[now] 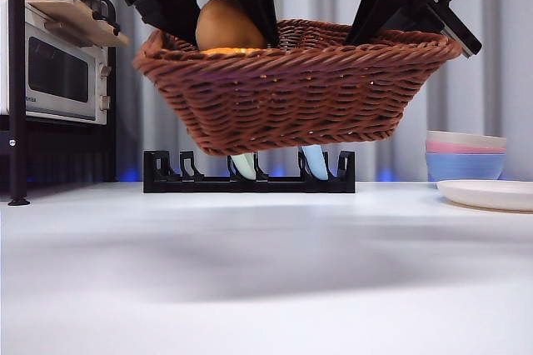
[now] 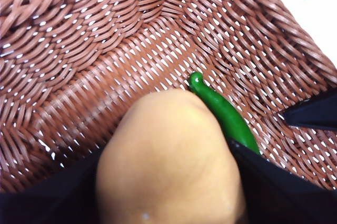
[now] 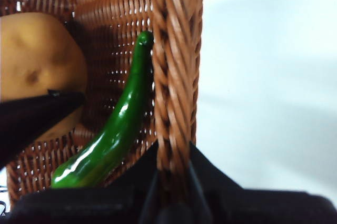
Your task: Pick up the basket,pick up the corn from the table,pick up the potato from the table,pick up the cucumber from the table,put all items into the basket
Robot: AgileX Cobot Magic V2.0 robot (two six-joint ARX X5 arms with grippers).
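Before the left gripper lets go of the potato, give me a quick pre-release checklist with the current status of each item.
1. Basket held clear of the table: ok, the right gripper clamps its rim.
2. Potato secure in the left gripper: not ok, jaws are already opening.
3. Potato above the basket's inside: ok, woven floor shows beneath it.
4. Cucumber already inside: ok, lying along the wall by the right gripper.
5. Drop spot free of the cucumber: not ok, it lies close beside the potato.
6. Corn in the basket: cannot tell.
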